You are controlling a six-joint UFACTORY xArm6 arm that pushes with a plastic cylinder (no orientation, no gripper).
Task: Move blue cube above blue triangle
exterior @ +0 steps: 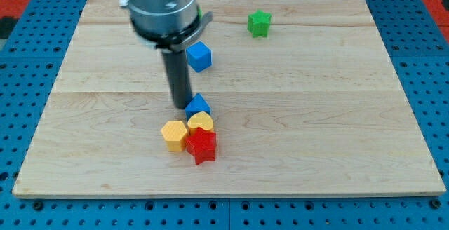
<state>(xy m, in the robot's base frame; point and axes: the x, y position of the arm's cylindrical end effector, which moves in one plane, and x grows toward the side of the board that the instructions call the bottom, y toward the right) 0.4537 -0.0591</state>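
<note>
No claw here; my tip [181,106] sits just left of the blue triangle [198,106]; circle above the blue cube [199,56], nudge it down gently

Green star [259,23] apart — yellow hexagon [173,134], yellow heart [201,123], red star [202,145] clustered.

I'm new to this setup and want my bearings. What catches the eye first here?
The big grey arm at the view's top, its dark rod ending with my tip just left of the blue triangle. Below that sits a tight cluster: yellow hexagon, yellow block, red star.
</note>
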